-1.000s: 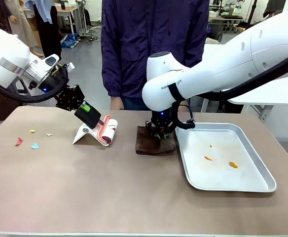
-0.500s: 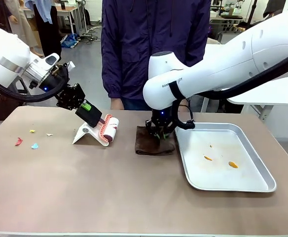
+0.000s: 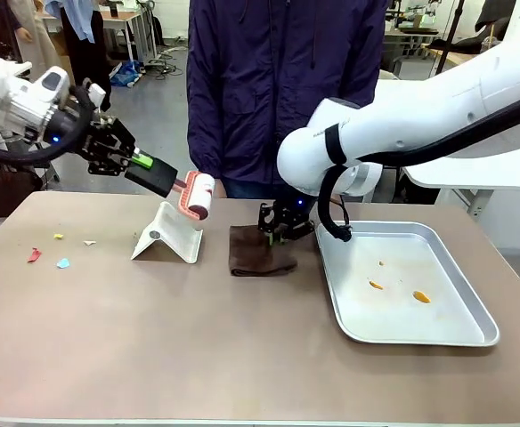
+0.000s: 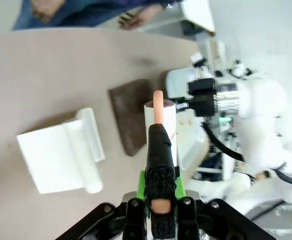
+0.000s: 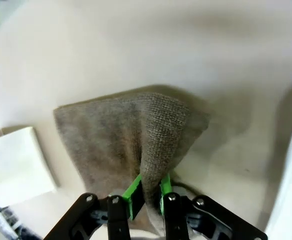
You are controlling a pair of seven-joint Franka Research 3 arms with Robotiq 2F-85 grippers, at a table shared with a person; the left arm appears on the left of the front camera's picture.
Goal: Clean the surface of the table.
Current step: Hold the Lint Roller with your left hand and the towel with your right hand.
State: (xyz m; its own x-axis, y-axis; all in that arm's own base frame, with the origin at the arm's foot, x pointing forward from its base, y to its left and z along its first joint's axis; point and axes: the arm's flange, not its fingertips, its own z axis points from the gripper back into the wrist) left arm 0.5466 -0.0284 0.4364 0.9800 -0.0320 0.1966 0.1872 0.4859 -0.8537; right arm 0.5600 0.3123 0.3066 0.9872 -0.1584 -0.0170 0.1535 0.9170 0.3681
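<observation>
The left jaws have lifted the lint roller [image 3: 196, 196] clear of its white stand [image 3: 166, 236]; it now hangs tilted just above the stand instead of resting in it. The right jaws have dragged the brown cloth [image 3: 258, 253] a little leftwards, away from the metal tray [image 3: 402, 320].

The left jaws are clamped tight on the roller's black handle, well back from the sticky drum, I reckon so the drum is free to roll. The right jaws are pinched shut on one raised fold of the cloth. The rest of it lies flat on the surface [image 3: 198, 347], which looks a sensible hold for wiping with the slack part trailing.

The brownish surface spreads wide under both arms, between the robot and the person [image 3: 278, 80] standing at its far edge. A few coloured scraps [image 3: 62, 263] lie near its left end, well apart from the roller, so I judge they are what the roller is meant for. Orange crumbs [image 3: 420, 296] sit in the tray.
</observation>
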